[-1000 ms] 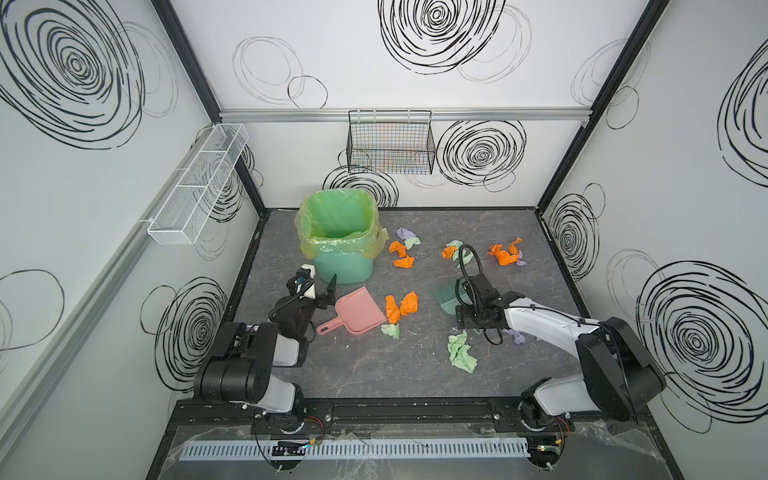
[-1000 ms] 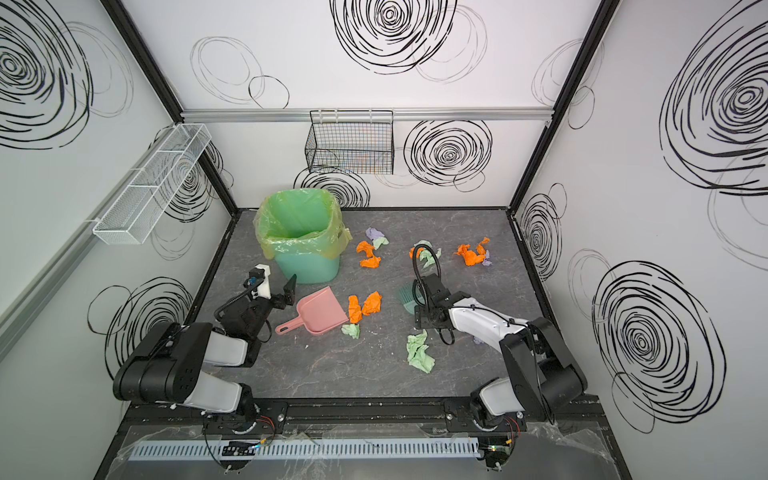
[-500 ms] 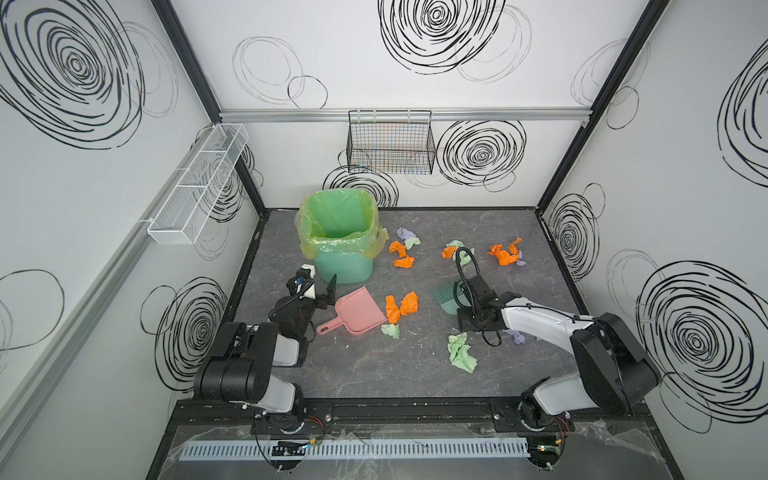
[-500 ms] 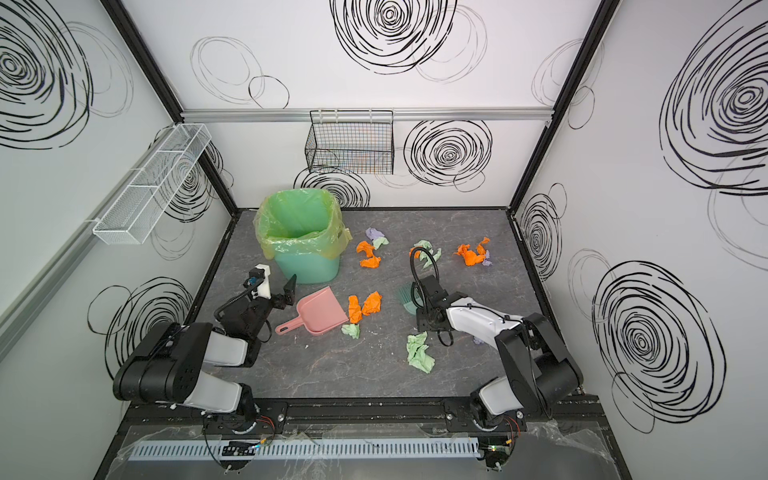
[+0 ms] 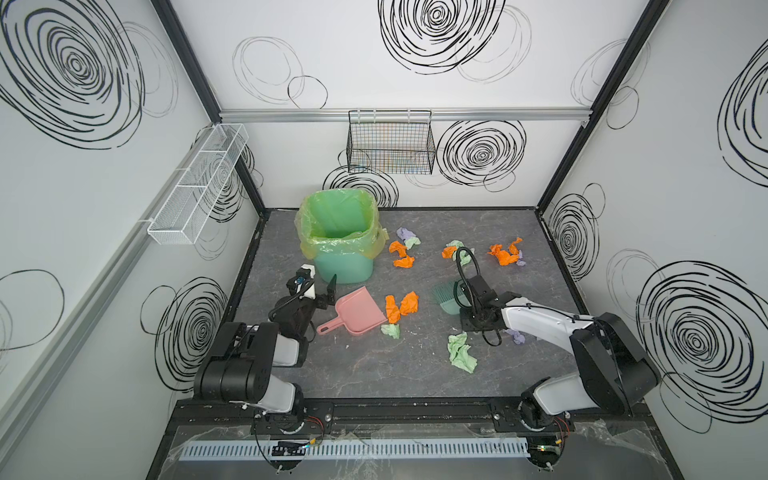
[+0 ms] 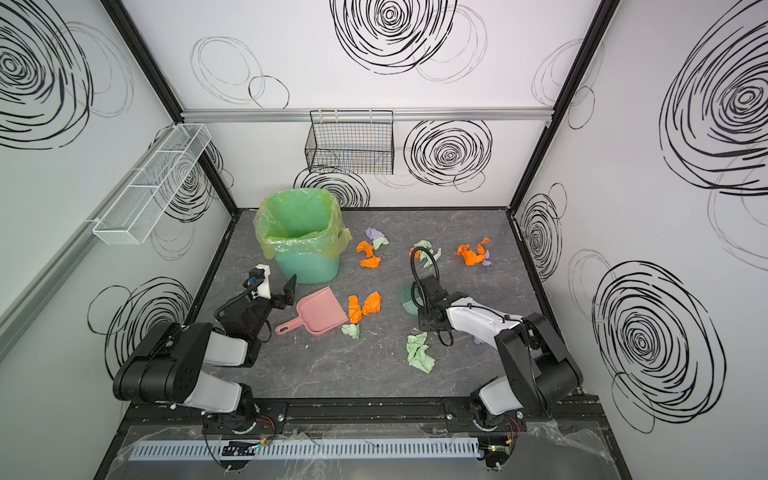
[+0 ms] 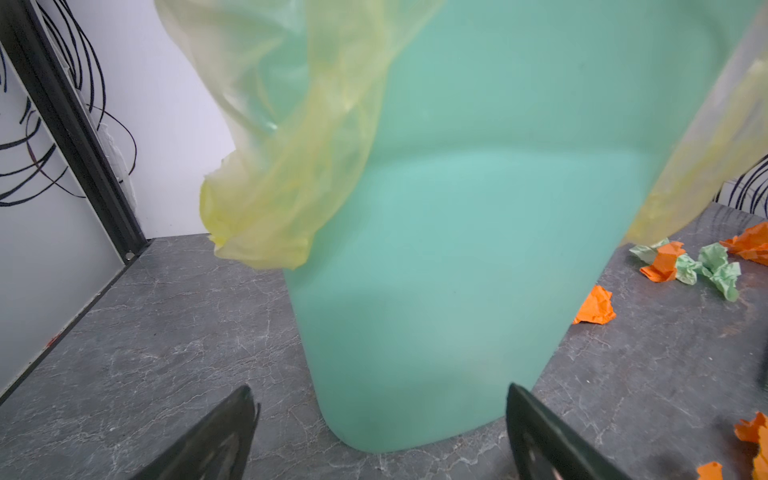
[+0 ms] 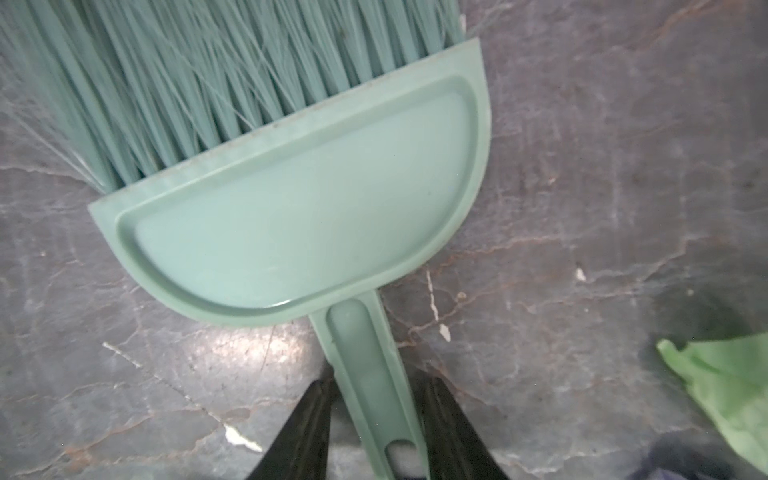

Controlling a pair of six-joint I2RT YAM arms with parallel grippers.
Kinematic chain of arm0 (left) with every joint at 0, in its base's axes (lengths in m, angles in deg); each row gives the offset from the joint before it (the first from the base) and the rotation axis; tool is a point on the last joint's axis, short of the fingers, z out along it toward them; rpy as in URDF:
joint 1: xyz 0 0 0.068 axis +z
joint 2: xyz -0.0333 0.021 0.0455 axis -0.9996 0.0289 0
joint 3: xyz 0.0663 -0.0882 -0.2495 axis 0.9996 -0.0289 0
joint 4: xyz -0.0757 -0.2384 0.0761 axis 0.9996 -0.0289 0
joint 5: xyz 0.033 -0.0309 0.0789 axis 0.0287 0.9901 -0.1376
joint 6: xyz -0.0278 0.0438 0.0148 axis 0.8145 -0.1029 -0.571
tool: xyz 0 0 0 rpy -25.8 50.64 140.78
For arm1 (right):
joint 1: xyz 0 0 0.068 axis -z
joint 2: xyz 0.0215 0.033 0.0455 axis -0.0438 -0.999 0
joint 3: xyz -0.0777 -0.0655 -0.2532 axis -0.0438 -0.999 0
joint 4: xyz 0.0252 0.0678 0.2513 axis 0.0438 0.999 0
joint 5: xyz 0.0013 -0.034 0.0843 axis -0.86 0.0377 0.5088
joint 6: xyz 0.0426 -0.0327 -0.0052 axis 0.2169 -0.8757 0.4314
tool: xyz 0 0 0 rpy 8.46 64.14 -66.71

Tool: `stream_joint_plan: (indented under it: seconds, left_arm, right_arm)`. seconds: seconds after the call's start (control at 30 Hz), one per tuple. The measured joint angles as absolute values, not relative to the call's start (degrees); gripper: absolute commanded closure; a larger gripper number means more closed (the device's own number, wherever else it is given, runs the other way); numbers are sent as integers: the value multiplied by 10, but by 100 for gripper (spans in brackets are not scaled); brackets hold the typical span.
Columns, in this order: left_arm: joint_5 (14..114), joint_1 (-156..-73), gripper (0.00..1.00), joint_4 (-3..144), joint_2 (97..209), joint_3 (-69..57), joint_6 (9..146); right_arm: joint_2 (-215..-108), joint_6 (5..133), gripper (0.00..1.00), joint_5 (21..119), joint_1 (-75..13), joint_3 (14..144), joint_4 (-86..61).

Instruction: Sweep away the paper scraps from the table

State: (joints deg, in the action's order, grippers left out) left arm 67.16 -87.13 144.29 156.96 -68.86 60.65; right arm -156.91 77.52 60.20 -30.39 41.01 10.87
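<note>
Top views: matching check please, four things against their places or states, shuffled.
1 pink dustpan
2 green brush
3 teal bin
4 black wire basket

a hangs on the back wall
b handle sits within the right gripper
c lined with a yellow-green bag
d lies on the table beside orange paper scraps

Pairs: 1-d, 2-b, 3-c, 4-a

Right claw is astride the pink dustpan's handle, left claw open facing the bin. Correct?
No: the right claw is astride the handle of the green brush, per the right wrist view. The pink dustpan lies well apart from it. Left claw open facing the bin: correct.
</note>
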Motion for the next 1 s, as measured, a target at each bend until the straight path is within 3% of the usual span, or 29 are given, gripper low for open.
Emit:
stream_joint_plan:
  seconds: [0.47, 1.0]
  left_arm:
    - [700, -867, 4, 1442, 1569, -689, 599]
    - [697, -861, 4, 1436, 1547, -689, 612]
  right_arm:
    - [-1572, 774, 85, 603, -307, 414, 107]
    - [-1527, 775, 87, 622, -310, 413, 121]
